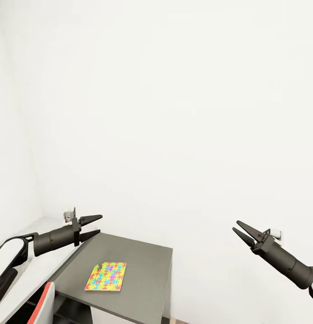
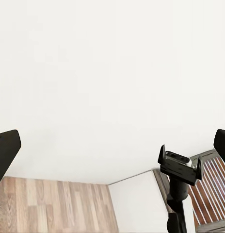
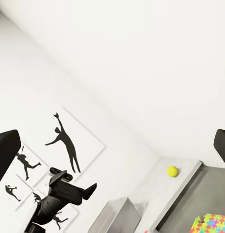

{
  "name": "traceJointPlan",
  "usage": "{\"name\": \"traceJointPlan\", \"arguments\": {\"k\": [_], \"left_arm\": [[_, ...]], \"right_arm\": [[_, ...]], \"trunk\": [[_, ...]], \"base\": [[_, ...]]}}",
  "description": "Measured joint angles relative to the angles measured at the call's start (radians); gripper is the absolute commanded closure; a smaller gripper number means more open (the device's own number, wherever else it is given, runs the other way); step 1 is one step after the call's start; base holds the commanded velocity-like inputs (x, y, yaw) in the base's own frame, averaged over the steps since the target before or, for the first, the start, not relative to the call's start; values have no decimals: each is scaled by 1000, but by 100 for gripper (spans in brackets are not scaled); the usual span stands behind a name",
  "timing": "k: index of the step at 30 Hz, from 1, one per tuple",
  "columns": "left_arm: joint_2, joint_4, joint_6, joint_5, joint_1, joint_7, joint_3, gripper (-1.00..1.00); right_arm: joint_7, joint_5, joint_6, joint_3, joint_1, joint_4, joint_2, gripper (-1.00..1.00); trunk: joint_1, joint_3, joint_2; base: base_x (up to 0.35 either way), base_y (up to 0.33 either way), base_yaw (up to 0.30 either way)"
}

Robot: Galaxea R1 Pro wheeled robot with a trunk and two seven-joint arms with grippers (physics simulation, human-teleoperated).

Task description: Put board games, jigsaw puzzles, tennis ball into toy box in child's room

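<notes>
Bright, even, flat light — white walls (image 1: 174,112) nearly blown out, shadows faint, edges slightly soft.

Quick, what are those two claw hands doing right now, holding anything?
Left end effector: open, holding nothing.
Right end effector: open, holding nothing.

The puzzle (image 3: 213,224) past the right gripper's jaws is cut by the right wrist view's edge, so only a corner shows. The bin (image 3: 116,215) is likewise cut off, leaving its contents untold. In the left wrist view, the left fingertips (image 2: 6,153) run off both side edges.
</notes>
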Motion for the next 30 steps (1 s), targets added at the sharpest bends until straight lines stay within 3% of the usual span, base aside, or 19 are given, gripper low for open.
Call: {"name": "traceJointPlan", "arguments": {"k": [23, 30], "left_arm": [[-3, 0, 0, 0, 0, 2, -1, -100], [-3, 0, 0, 0, 0, 2, 0, -100]], "right_arm": [[-1, -2, 0, -5, 0, 25, 0, -100], [-2, -1, 0, -5, -1, 24, 0, -100]], "trunk": [[0, 0, 0], [0, 0, 0]], "base": [[0, 0, -255], [0, 0, -89]]}}
